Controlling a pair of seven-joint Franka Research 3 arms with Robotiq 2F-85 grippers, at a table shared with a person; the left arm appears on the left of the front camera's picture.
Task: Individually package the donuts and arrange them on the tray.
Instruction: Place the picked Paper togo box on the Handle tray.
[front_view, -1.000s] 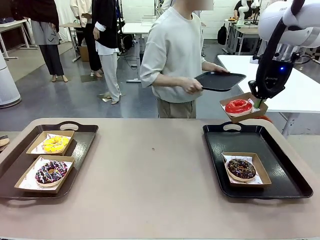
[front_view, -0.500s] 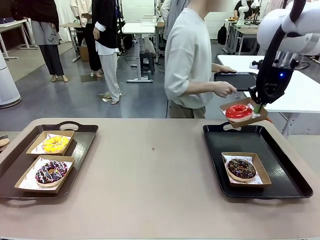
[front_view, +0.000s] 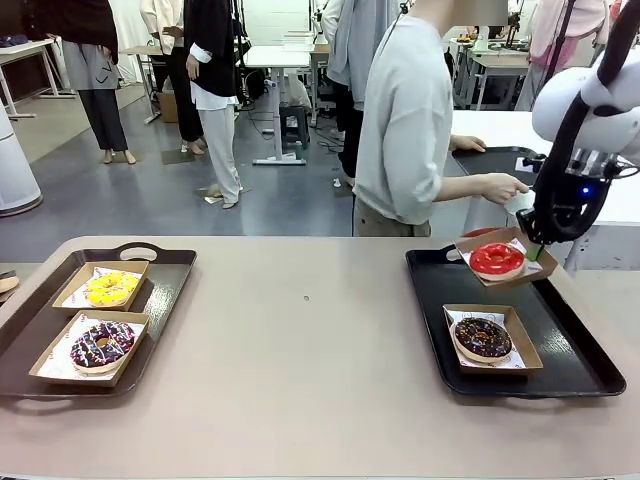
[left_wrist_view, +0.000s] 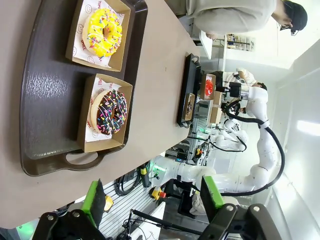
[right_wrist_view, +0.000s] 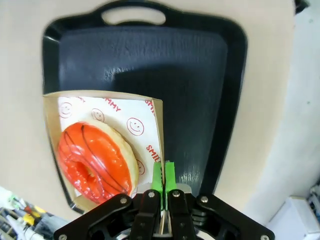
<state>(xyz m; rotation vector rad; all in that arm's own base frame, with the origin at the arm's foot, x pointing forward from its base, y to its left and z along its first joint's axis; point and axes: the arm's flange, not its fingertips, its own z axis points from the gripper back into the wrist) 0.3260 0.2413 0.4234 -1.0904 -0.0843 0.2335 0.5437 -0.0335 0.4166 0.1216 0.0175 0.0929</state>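
My right gripper (front_view: 538, 247) is shut on the edge of a shallow cardboard box (front_view: 482, 246) that holds the red donut (front_view: 497, 259). It hangs just over the far end of the black tray (front_view: 572, 340). In the right wrist view the green pads (right_wrist_view: 163, 179) pinch the box wall (right_wrist_view: 158, 135) beside the red donut (right_wrist_view: 95, 160), above the black tray (right_wrist_view: 190, 65). A boxed chocolate donut (front_view: 483, 338) lies on that tray. The yellow donut (front_view: 110, 287) and another chocolate donut (front_view: 102, 343) sit boxed on the brown tray (front_view: 170, 280). My left gripper (left_wrist_view: 152, 200) hangs open off to the side of the brown tray.
A person (front_view: 410, 130) stands at the far side, turned sideways, one hand (front_view: 500, 187) close to my right gripper, with a second black tray (front_view: 500, 160) on the white table behind. The tan tabletop (front_view: 300, 340) lies bare between the two trays.
My right arm has come down and to the right with the boxed red donut, to the black tray's far end. The person has turned away to set the other black tray aside.
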